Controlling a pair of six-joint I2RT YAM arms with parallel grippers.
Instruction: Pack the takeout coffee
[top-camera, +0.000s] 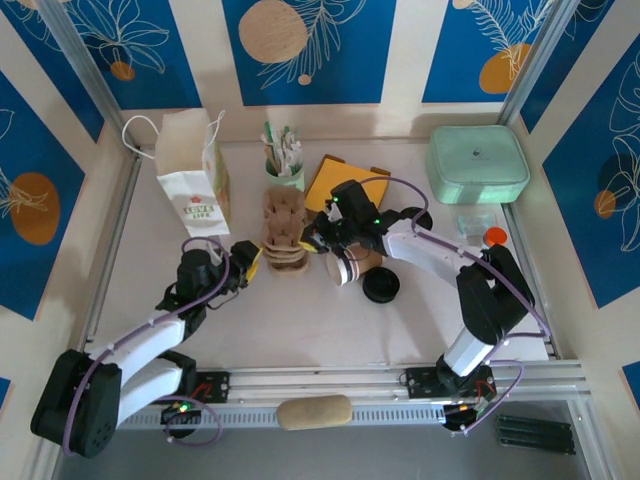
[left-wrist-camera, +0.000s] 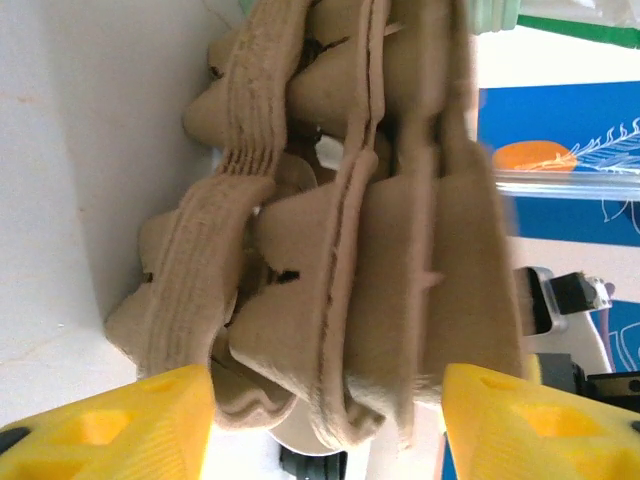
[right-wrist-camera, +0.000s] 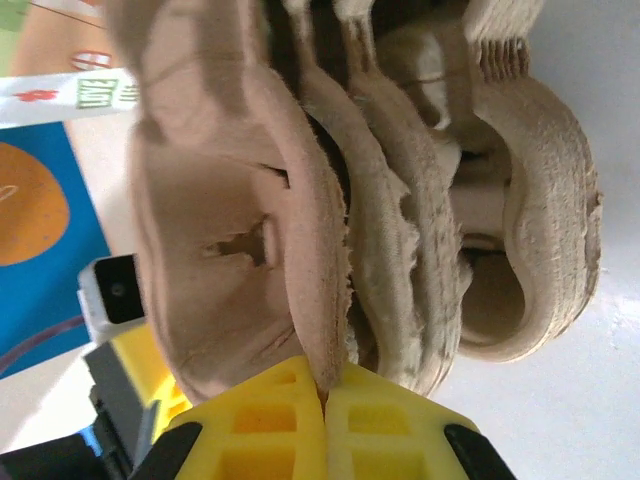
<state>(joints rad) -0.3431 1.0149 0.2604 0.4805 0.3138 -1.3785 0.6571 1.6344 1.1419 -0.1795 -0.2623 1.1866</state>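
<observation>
Separating 1 carrier looks to be the step in hand: the right gripper (right-wrist-camera: 325, 388) is clenched on a thin outer edge of the stack of brown moulded-pulp cup carriers (top-camera: 283, 232), while the left gripper (left-wrist-camera: 326, 375) stands released at the stack's 7 o'clock, yellow fingers (left-wrist-camera: 120, 425) spread either side of it. The kraft-brown paper takeout coffee cup (top-camera: 350, 266) lies on its side on the white table (top-camera: 300, 325), at 4 o'clock from the stack, its round black lid (top-camera: 381, 287) just beside it. Next, I judge, the left must clamp the rest so the right can peel 1 piece off toward 3 o'clock
</observation>
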